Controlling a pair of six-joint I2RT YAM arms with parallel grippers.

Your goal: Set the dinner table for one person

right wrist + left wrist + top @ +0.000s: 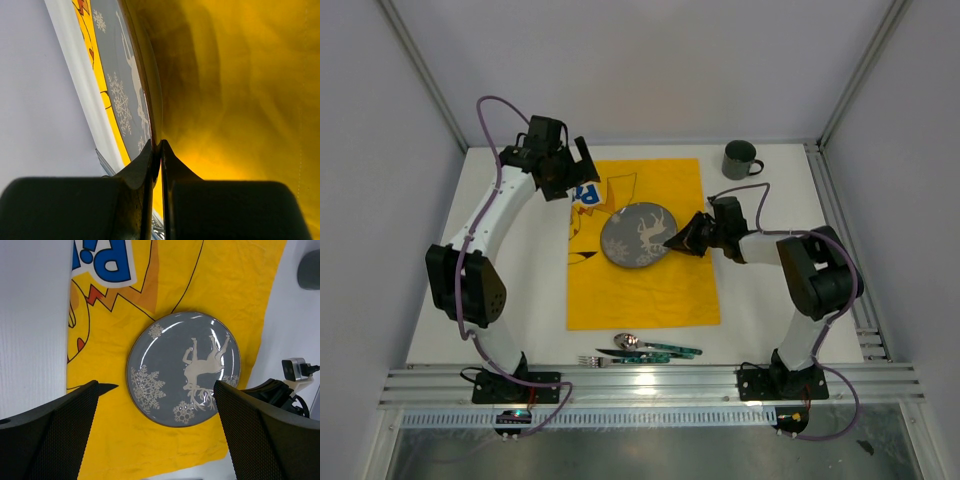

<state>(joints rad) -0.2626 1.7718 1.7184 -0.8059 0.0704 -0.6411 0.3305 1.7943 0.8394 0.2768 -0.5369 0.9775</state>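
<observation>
Top external view: the white tabletop (520,290) spreads beneath both end effectors, with the yellow cartoon cloth (640,295) on it. The right end effector (672,240) is clamped on the rim of the reindeer plate (632,238). The left end effector (570,172) gapes wide above the cloth's far corner.

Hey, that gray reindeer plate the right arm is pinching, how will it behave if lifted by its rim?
The gray plate looks rigid, so it should lift whole. Its glaze shines, and the right gripper pinches only the rim with its fingers, so it may slip or droop. Probably ceramic, breakable if dropped.
</observation>
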